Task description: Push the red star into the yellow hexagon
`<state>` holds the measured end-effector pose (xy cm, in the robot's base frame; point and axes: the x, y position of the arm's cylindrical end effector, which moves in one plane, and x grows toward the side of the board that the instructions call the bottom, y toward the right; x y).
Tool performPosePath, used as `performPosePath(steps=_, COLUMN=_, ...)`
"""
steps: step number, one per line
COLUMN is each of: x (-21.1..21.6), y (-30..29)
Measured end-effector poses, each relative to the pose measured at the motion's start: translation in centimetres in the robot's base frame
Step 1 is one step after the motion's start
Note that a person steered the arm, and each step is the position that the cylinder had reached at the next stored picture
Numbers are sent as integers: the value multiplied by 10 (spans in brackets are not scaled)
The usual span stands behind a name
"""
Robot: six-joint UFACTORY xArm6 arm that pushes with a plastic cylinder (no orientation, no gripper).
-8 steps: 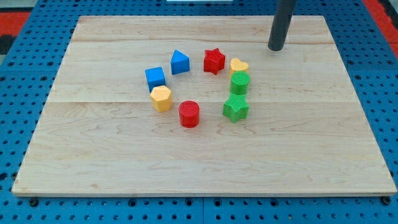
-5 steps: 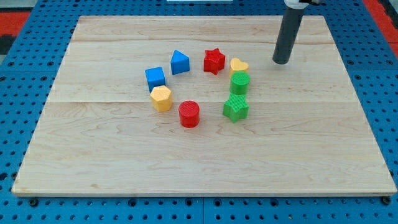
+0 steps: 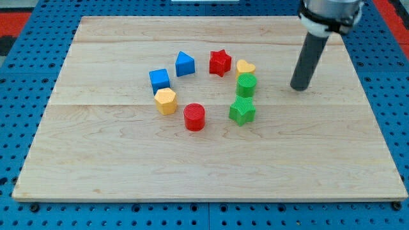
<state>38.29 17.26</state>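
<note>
The red star (image 3: 220,62) lies near the top of a ring of blocks on the wooden board (image 3: 96,160). The yellow hexagon (image 3: 165,101) lies at the ring's lower left, apart from the star. My tip (image 3: 298,87) rests on the board to the right of the ring, right of the green cylinder (image 3: 246,84) and well away from the red star. It touches no block.
A blue triangular block (image 3: 185,63) sits left of the star, and a blue cube (image 3: 159,80) above the hexagon. A yellow heart (image 3: 245,67) sits right of the star. A green star (image 3: 242,110) and a red cylinder (image 3: 194,117) close the ring below.
My tip has moved toward the view's bottom and slightly right, from near the board's top right to beside the green cylinder's height. No block has moved.
</note>
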Motion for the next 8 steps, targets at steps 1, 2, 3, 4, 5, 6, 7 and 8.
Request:
performPosePath(steps=1, x=-39, y=0)
performPosePath(steps=2, x=-78, y=0)
performPosePath(steps=3, x=-114, y=1)
performPosePath(steps=4, x=-115, y=-12)
performPosePath(steps=5, x=-112, y=-66)
performPosePath(steps=6, x=-92, y=-112)
performPosePath(steps=7, x=-53, y=-130)
performPosePath(steps=8, x=-24, y=-149)
